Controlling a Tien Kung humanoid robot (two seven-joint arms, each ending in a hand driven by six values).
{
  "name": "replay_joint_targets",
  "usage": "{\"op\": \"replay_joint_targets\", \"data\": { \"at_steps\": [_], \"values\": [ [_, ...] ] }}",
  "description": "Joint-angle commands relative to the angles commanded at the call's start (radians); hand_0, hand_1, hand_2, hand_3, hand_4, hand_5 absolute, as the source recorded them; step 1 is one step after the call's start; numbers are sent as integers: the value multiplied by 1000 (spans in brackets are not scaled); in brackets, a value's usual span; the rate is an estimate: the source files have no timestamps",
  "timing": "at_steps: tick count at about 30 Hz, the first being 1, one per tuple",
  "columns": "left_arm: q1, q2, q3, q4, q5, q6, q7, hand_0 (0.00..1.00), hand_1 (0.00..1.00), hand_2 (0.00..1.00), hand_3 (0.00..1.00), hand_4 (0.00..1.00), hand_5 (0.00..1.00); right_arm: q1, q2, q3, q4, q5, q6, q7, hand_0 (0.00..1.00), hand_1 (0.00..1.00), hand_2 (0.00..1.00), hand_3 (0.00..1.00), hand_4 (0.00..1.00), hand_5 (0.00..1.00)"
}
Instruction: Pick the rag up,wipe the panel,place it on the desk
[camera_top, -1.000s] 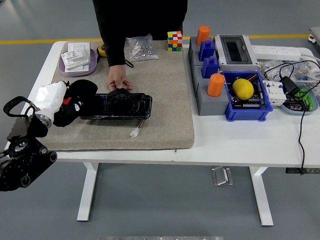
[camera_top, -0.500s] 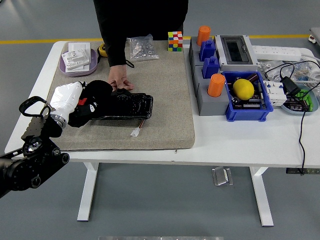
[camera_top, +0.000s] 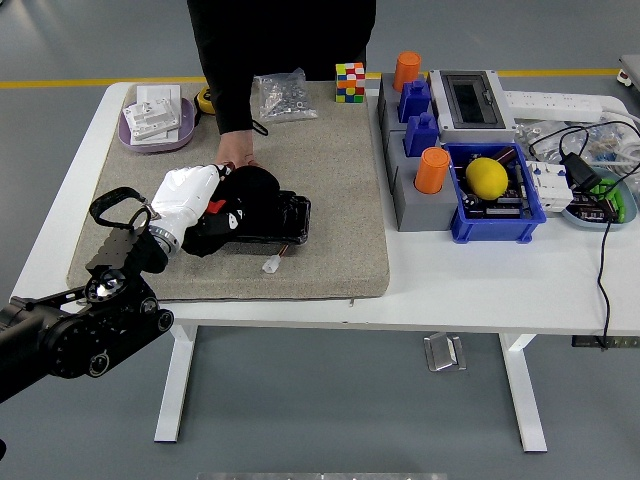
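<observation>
Black cloth rag (camera_top: 248, 190) is bunched under my left hand (camera_top: 190, 198), left of centre frame, sitting on top of the glossy black rectangular panel (camera_top: 262, 218). Panel lies on the beige felt mat (camera_top: 330, 180) covering the white tabletop (camera_top: 520, 290).

My white-shelled hand is curled down onto the rag, pressing it on the panel's left part. Looks like a grasp, but the fingertips are buried in black cloth, so I can't confirm how tight.

Step in hand, as I judge it: mid-wipe. To do it well: keep pressure flat and even, sweep toward the panel's right end, don't let the rag roll up. Panel may slide on the mat; the person's hand (camera_top: 235, 152) rests at its far edge, upper left of centre, seemingly steadying it. Stay clear of that hand.

Watch the small white connector (camera_top: 270, 265) on its wire just below the panel's near edge; snag risk.

Hard to see: black rag on black panel, edges merge; how much surface is wiped, can't tell. Right arm isn't in frame. Person is cut off at the top.
</observation>
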Motion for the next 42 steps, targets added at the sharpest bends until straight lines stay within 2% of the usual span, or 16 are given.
{"op": "replay_joint_targets", "data": {
  "at_steps": [10,30,36,42],
  "values": [
    [-26,-12,61,-24,-11,-20,3,222,136,453,400,419,2,6,-2,-6,0,1,0,-1,773,729,731,601,904,576],
    [-55,-32,110,-77,32,-47,4,223,135,454,401,431,2,14,-13,1,0,-8,5,-9,772,728,730,600,904,576],
    [-51,-39,111,-79,33,-49,3,223,134,453,402,431,2,14,-12,-2,0,-5,5,-8,771,728,730,598,905,574],
    [-39,-41,82,-64,36,-46,4,223,133,455,404,435,2,10,-10,10,0,-13,4,-10,769,728,730,599,905,573]
  ]
}}
